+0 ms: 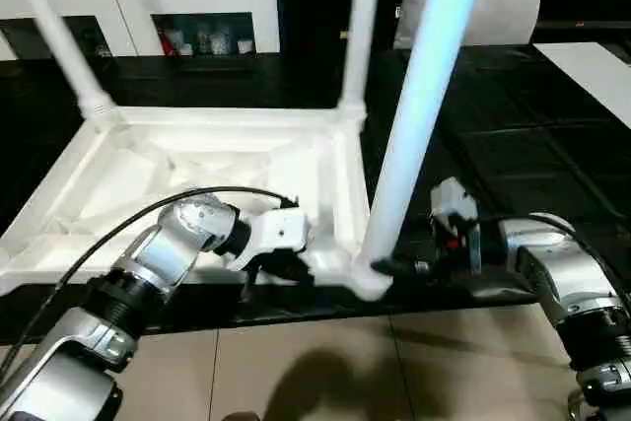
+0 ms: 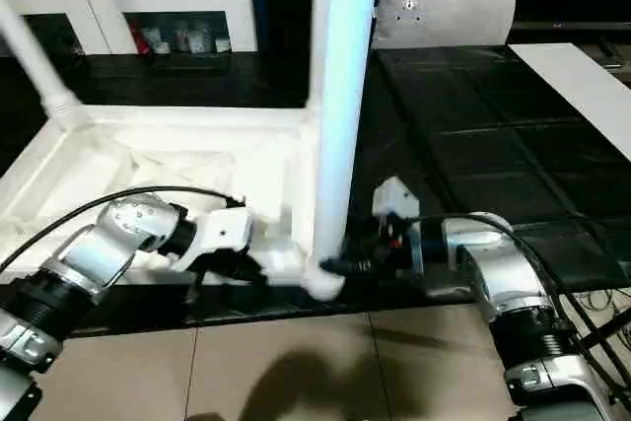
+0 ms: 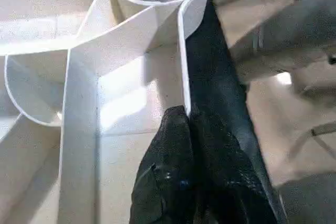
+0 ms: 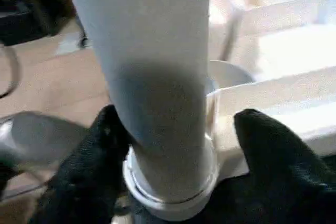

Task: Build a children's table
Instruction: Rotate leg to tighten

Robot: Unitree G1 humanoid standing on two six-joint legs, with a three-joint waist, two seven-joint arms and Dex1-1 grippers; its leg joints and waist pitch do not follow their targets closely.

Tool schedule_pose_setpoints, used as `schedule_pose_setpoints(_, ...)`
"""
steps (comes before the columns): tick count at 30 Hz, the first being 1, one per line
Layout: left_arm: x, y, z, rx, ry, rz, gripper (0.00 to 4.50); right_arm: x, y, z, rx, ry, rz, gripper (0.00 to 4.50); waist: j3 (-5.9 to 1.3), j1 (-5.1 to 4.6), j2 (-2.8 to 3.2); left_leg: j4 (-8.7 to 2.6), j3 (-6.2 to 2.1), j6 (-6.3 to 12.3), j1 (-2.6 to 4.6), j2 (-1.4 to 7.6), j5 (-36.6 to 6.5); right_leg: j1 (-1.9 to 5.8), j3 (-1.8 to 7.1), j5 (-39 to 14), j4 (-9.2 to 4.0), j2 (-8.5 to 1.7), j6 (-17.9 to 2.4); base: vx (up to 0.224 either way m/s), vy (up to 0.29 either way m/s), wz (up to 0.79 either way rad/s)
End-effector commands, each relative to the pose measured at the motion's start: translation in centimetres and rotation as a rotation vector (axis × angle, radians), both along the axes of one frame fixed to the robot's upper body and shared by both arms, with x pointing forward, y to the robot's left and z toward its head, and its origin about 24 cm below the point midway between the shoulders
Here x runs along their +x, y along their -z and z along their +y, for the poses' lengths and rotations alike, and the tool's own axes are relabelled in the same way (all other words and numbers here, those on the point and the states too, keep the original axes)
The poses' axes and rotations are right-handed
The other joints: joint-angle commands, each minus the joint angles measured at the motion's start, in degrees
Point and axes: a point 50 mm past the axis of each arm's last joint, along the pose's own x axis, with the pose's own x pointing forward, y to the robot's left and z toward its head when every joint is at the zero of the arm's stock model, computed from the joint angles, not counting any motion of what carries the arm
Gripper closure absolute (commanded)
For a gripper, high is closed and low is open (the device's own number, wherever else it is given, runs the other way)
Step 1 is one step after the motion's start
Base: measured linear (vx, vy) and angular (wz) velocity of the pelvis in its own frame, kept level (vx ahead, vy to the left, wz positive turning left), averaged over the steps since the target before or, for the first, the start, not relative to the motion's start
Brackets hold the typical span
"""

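Three legs stand up out of the upturned tabletop; right gripper straddles the nearest leg at its corner socket, fingers spread either side; left gripper clamps the rim beside it; next, I'd guess, seat it firmly.

Upright legs around open tabletop
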Motion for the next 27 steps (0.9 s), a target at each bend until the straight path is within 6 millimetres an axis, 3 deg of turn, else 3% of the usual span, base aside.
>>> schedule_pose_setpoints(1,-0.8,0.0,-1.1,0.028,0.128,0.013,4.5,-0.1,-0.5,0.0,-0.001,-0.042,-0.011,1.58,-3.92,-0.13,-0.53,-3.69,-0.09,5.14,-0.29,1.87,-5.46,3.92,3.82,-15.32,-3.25,-3.82,-8.81,0.0,0.0,0.0)
schedule_pose_setpoints(2,-0.9,0.0,-1.1,0.026,0.132,0.016,4.5,-0.2,-0.5,0.0,0.003,-0.049,-0.005,1.58,-3.9,-0.02,-0.33,-3.7,-0.14,5.1,-0.31,1.87,-5.48,3.92,3.81,-15.41,-3.26,-3.85,-8.82,0.0,0.0,0.0)
schedule_pose_setpoints(11,-1.2,0.2,-1.4,0.008,0.147,0.038,4.5,-0.8,-0.3,0.3,0.027,-0.102,0.046,2.4,-3.99,0.29,-0.57,-3.65,-0.11,4.84,-0.3,1.84,-4.95,3.92,3.81,-16.02,-3.3,-3.81,-8.13,0.0,0.0,0.0)
schedule_pose_setpoints(21,-0.9,-0.2,-1.9,-0.086,0.03,0.085,4.5,-0.6,0.3,1.1,0.059,0.0,0.064,2.58,-3.93,0.08,-0.46,-3.69,-0.1,4.58,-0.34,1.74,-4.98,3.92,3.72,-16.11,-3.4,-3.66,-8.07,0.0,0.0,0.0)
schedule_pose_setpoints(23,-0.4,-0.3,-2.2,-0.114,-0.072,0.083,4.5,0.6,0.8,1.5,0.034,0.17,0.042,2.59,-3.71,-0.23,-0.43,-3.8,-0.13,3.88,-0.32,1.57,-6.12,3.94,3.61,-18.69,-3.83,-3.69,-7.3,0.0,0.0,0.0)
schedule_pose_setpoints(24,-0.1,-0.2,-2.3,-0.122,-0.114,0.077,4.5,1.1,0.9,1.7,0.029,0.241,0.033,2.59,-3.4,-0.64,-0.4,-3.86,-0.08,3.11,-0.19,1.37,-7.28,3.71,3.44,-21.79,-4.32,-3.65,-6.3,0.0,0.0,0.0)
schedule_pose_setpoints(25,0.1,-0.2,-2.5,-0.131,-0.15,0.073,4.5,1.5,1.1,1.9,0.026,0.302,0.03,2.59,-3.22,-1.18,-0.51,-3.88,-0.16,1.98,-0.13,0.98,-8.63,3.89,3.05,-26.11,-4.87,-3.67,-4.74,0.0,0.0,0.0)
schedule_pose_setpoints(27,0.4,-0.2,-2.8,-0.148,-0.209,0.068,4.5,2.2,1.3,2.2,0.012,0.393,0.024,2.59,-3.24,-2.06,-0.77,-3.78,-0.33,1.47,-0.36,0.53,-9.32,4.23,2.6,-29.6,-5.5,-3.63,-2.19,0.0,0.0,0.0)
